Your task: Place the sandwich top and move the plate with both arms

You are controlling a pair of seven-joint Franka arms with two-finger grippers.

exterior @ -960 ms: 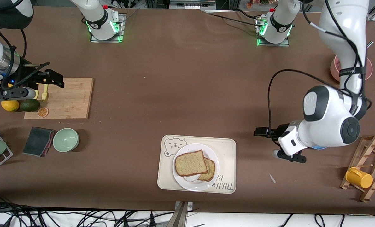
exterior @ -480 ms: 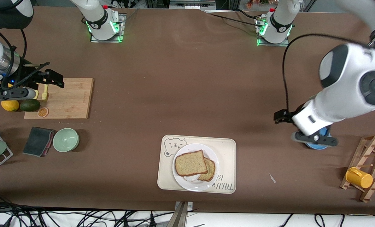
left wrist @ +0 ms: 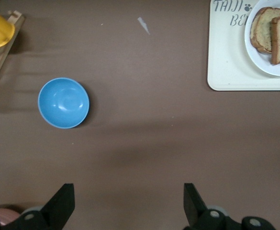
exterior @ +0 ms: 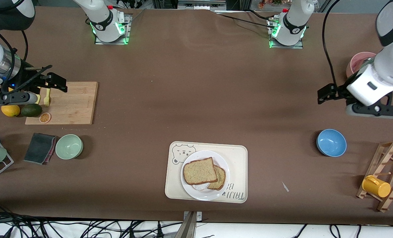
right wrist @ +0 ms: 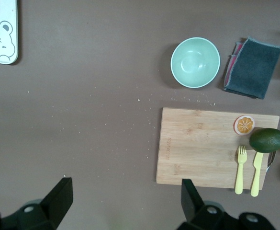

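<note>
Since the earlier frames, left gripper (exterior: 365, 99) had risen and swung away from the tray's end, uncovering the blue bowl (exterior: 331, 142); it hung over bare table between that bowl and the pink bowl (exterior: 356, 64), jaws spread wide and holding nothing. Right gripper (exterior: 39, 86): unmoved, waiting over the edge of the cutting board (exterior: 70, 103) at the right arm's end, fingers parted, empty.

Item, sandwich top (exterior: 200, 171): square tan slice, already lying flat on the stack, overlapping the smaller dark slice (exterior: 220, 178), with a bit of white plate showing under them. Its corners sat turned slightly askew to the tray's edges.

Item, plate (exterior: 222, 164): white, round, resting on the cream bear tray (exterior: 239, 155), close to the table edge nearest the front camera.

Other stock: green bowl (exterior: 69, 146), grey cloth (exterior: 40, 148), avocado (exterior: 31, 110), yellow fork (exterior: 47, 97), wooden rack (exterior: 389, 172) with yellow cup (exterior: 376, 186).

Governing relation: the plate lay nearer the front camera than both grippers and roughly midway along the table, each arm well apart from it. The left gripper looked somewhat the closer; in its wrist view the plate's rim showed at the frame's corner, while the right wrist view caught only the tray's bear corner. By judgement, placing was done and the two-armed plate move remained, calling for each arm to come in toward its own side of the rim.
</note>
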